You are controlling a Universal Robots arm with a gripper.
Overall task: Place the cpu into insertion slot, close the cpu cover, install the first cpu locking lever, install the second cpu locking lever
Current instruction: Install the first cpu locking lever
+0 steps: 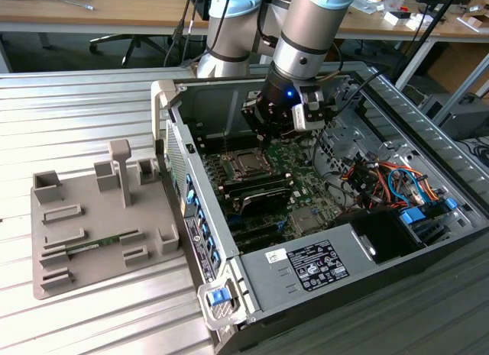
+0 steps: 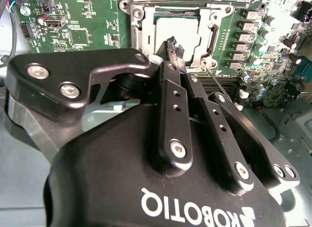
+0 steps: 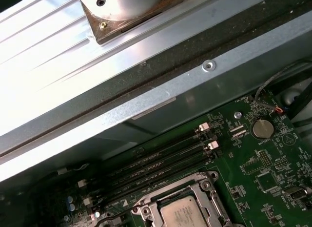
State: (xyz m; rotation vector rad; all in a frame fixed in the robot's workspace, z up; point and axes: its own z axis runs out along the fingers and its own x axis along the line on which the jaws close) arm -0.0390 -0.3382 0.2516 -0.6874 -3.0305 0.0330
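The cpu [image 2: 176, 32] lies flat in the insertion slot [image 1: 234, 169] on the green motherboard [image 2: 83, 22], its silvery top showing in both wrist views [image 3: 184, 213]. The cpu cover [image 2: 138, 29] lies down around it as a metal frame. My gripper [image 2: 174, 46] is shut with nothing between its fingers, and its tips hang just above the edge of the socket. A thin locking lever [image 2: 219, 85] runs along the socket side right beside the tips. In the exterior view the gripper [image 1: 263, 133] hangs inside the open computer case, just behind the socket.
Long black memory slots [image 3: 156, 163] run beside the socket, toward the case wall [image 3: 195, 90]. Coloured cables [image 1: 382, 179] and a power supply [image 1: 306, 263] fill the case's near and right parts. A grey fixture tray [image 1: 92, 225] lies on the table at the exterior view's left.
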